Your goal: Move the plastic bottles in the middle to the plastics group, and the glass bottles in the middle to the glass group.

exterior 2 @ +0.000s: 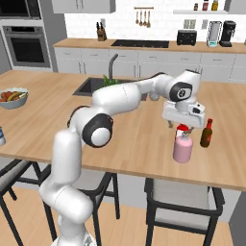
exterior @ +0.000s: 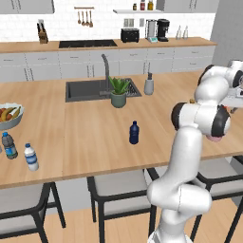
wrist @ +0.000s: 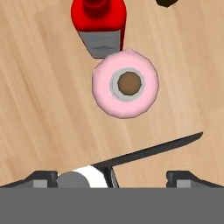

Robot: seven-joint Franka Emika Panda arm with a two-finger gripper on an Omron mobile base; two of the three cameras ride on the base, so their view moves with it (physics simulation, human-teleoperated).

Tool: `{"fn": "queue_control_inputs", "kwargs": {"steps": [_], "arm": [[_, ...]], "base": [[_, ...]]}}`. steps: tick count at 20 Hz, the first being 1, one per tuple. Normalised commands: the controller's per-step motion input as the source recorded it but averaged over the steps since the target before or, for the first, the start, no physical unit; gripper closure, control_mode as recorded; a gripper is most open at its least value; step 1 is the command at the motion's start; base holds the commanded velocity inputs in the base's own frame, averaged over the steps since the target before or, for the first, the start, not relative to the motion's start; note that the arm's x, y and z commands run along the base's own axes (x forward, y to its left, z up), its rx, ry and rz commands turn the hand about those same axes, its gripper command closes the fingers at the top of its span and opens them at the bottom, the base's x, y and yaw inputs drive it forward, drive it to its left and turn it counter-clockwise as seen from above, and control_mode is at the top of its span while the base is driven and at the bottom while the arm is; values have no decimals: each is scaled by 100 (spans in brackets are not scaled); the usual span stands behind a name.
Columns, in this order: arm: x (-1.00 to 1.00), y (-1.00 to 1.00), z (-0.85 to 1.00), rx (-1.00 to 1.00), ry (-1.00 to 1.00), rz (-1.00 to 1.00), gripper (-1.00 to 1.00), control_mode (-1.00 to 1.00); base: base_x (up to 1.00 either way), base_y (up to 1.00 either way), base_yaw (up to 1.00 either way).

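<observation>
The squat pale-pink glass bottle (exterior 2: 182, 148) stands upright on the island counter (exterior 2: 139, 139), right beside the red bottle (wrist: 99, 22) and close to the slim dark brown bottle (exterior 2: 206, 133). My gripper (exterior 2: 179, 123) hangs just above the pink bottle (wrist: 125, 83), open, with nothing between its fingertips (wrist: 43, 177). The dark navy bottle (exterior: 134, 133) stands alone mid-counter. At the far left, the clear white-capped bottle (exterior: 31, 157) stands next to the dark-capped water bottle (exterior: 8, 145). My arm hides the pink bottle almost entirely in the left base view.
A fruit bowl (exterior: 7, 116) sits at the island's left end. The sink (exterior: 85, 89) with faucet, a potted plant (exterior: 118, 92) and a soap dispenser (exterior: 149, 85) lie farther back. Stools (exterior: 118, 187) stand under the near edge.
</observation>
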Motion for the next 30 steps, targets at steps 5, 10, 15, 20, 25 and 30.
{"fn": "queue_control_inputs", "kwargs": {"steps": [5,10,15,20,25,30], "arm": [[-57,72,8,-10,-8,-2,-100,-100],[-25,95,8,-12,-5,-1,-100,-100],[4,60,17,-2,0,0,-100,-100],[19,76,7,0,0,0,-100,-100],[17,69,6,0,0,0,-100,-100],[23,63,0,0,0,0,-100,-100]], "base": [[0,0,0],[0,0,0],[0,0,0],[0,0,0],[0,0,0],[0,0,0]]}}
